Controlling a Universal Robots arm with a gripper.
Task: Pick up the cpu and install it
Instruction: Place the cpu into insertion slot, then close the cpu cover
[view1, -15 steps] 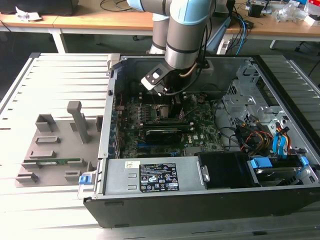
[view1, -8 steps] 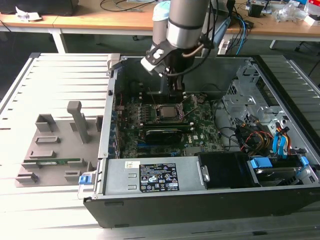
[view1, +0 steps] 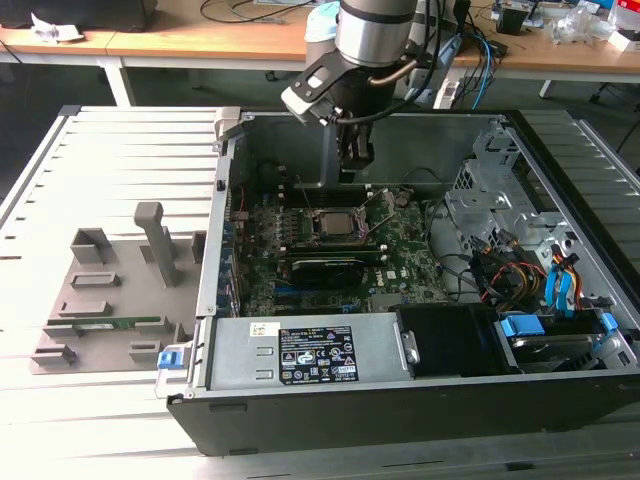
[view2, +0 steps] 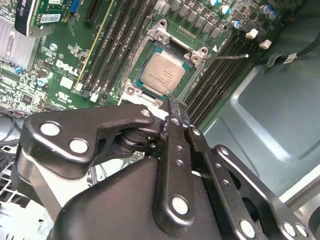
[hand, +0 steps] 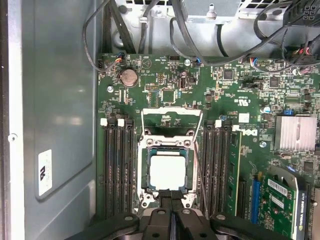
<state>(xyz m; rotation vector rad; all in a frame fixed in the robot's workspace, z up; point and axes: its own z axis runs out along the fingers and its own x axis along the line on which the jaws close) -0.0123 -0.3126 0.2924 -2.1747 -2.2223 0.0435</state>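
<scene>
In the exterior view, the arm is seen hanging over the open case (view1: 400, 410), and the gripper (view1: 355, 158) is held above the far part of the motherboard (view1: 400, 265). The cpu (view1: 335, 222) is seen seated in the socket (view1: 316, 214), pale top up, a little nearer than the gripper. A grey tray (view1: 110, 345) is laid out well apart on the exterior view's left. In the second wrist view, the gripper (view2: 172, 107) is shown with its fingers pressed together and nothing pinched between them; the cpu (view2: 161, 73) is lying flat in the socket (view2: 160, 35), just beyond the tips. In the first wrist view, the cpu (hand: 167, 171) is framed by the socket (hand: 145, 197), the load plate (hand: 172, 110) is flipped open, and memory slots (hand: 117, 170) are ranged on either side.
</scene>
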